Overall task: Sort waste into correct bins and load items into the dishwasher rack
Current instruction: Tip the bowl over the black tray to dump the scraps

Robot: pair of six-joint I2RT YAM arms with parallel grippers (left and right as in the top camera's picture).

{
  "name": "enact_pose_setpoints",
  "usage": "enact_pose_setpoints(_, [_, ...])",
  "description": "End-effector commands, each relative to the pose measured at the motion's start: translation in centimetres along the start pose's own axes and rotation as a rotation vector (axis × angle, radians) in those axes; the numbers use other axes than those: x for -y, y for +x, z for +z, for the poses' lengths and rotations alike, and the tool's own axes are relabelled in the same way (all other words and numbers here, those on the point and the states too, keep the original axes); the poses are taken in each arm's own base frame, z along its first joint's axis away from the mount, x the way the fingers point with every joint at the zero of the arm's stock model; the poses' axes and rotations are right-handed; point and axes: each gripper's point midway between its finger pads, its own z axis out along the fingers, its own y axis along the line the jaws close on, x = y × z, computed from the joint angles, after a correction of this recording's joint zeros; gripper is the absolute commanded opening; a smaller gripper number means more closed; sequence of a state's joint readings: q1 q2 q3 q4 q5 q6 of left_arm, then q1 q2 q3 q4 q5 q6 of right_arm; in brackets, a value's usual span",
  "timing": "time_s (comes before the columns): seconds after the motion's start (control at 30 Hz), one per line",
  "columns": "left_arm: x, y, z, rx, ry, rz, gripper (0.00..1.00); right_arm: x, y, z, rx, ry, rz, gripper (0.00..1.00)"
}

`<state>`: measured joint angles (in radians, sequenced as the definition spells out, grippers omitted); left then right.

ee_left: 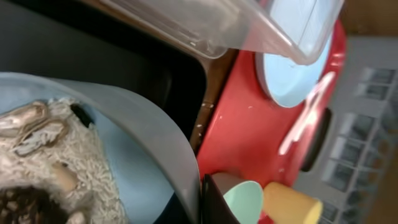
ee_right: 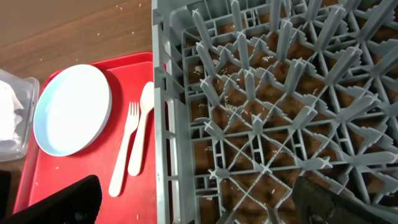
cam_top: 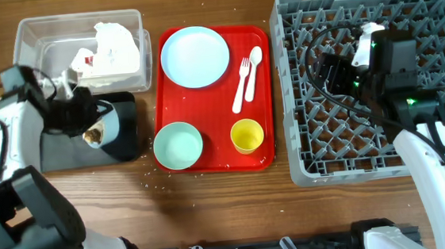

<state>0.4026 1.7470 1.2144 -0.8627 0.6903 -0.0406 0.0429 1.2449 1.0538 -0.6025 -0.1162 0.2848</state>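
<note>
Food scraps (ee_left: 43, 155), brown and white, sit heaped in the pale blue bowl (ee_left: 149, 155), whose rim is pinched by the left gripper (cam_top: 91, 123); one dark finger (ee_left: 214, 199) shows against the bowl's edge in the left wrist view. The bowl hangs tipped over the black tray (cam_top: 126, 108), just beside the red tray (cam_top: 214, 117) on the left arm's side, and the scraps do not appear to have slid out yet. Behind the black tray, also beside the red tray, the clear tub (cam_top: 40, 31) already holds the crumpled napkin (cam_top: 117, 45), so the paper waste looks sorted. On the red tray lie the plate (cam_top: 194, 57), fork (cam_top: 241, 83), spoon (cam_top: 254, 57), mint green bowl (cam_top: 178, 144) and yellow cup (cam_top: 247, 135), none loaded. The rack (cam_top: 428, 13), just beside the red tray on its other side, holds no dishes where it can be seen, only pale specks among the pegs. Above it hovers the right gripper (ee_right: 204, 200), fingers spread wide and carrying nothing. By this judgement the task is early: scraps to tip, then six items to load. No brand or writing can be read; the napkin's red mark is too small to make out.
</note>
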Motion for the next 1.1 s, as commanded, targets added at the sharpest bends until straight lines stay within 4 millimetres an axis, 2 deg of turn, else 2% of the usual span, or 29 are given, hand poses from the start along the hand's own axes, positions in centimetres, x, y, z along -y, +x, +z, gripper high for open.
enact_pose_setpoints(0.0, [2.5, 0.2, -1.4, 0.028, 0.344, -0.022, 0.04, -0.6, -0.5, -0.1, 0.004, -0.022, 0.007, 1.0])
enact_pose_setpoints(0.1, [3.5, -0.3, -2.9, 0.058, 0.468, -0.032, 0.04, -0.6, -0.5, -0.1, 0.004, -0.022, 0.007, 1.0])
enact_pose_setpoints(0.2, [5.4, -1.0, -6.4, 0.101, 0.702, -0.048, 0.04, -0.6, -0.5, -0.1, 0.004, -0.022, 0.007, 1.0])
enact_pose_setpoints(0.27, [5.7, -1.3, -8.0, 0.123, 0.784, -0.056, 0.04, -0.6, -0.5, -0.1, 0.004, -0.021, 0.007, 1.0])
enact_pose_setpoints(0.37, [5.2, -1.8, -10.1, 0.167, 0.854, -0.08, 0.04, -0.6, -0.5, -0.1, 0.004, -0.022, 0.007, 1.0])
enact_pose_setpoints(0.4, [4.3, -2.2, -10.7, 0.177, 0.854, -0.135, 0.04, -0.6, -0.5, -0.1, 0.004, -0.022, 0.007, 1.0])
enact_pose_setpoints(0.53, [3.0, -2.6, -11.7, 0.18, 0.859, -0.248, 0.04, -0.7, -0.4, -0.1, 0.003, -0.026, 0.007, 1.0])
enact_pose_setpoints(0.7, [2.2, -2.9, -12.4, 0.194, 0.859, -0.294, 0.04, -1.0, -0.3, -0.1, -0.003, -0.047, 0.006, 1.0])
enact_pose_setpoints(0.83, [2.2, -2.9, -12.4, 0.194, 0.859, -0.294, 0.04, -1.0, -0.3, -0.1, -0.003, -0.047, 0.007, 1.0])
enact_pose_setpoints(0.87, [1.6, -3.0, -11.8, 0.2, 0.813, -0.297, 0.04, -1.0, -0.3, -0.1, -0.003, -0.047, 0.007, 1.0])
enact_pose_setpoints(0.9, [-0.4, -3.5, -10.3, 0.23, 0.665, -0.292, 0.04, -1.0, -0.4, -0.1, -0.002, -0.047, 0.007, 1.0])
enact_pose_setpoints(0.93, [-3.5, -3.9, -8.6, 0.248, 0.464, -0.365, 0.04, -1.0, -0.4, -0.1, -0.002, -0.047, 0.007, 1.0])
enact_pose_setpoints(0.97, [-5.1, -3.6, -7.6, 0.234, 0.362, -0.468, 0.04, -1.0, -0.4, -0.1, -0.002, -0.047, 0.007, 1.0])
enact_pose_setpoints(1.03, [-1.1, -3.1, -7.8, 0.182, 0.521, -0.357, 0.04, -1.0, -0.3, -0.1, -0.005, -0.046, 0.007, 0.99])
enact_pose_setpoints(1.07, [-0.1, -3.2, -7.6, 0.173, 0.537, -0.322, 0.04, -1.0, -0.3, -0.1, -0.004, -0.046, 0.007, 1.0])
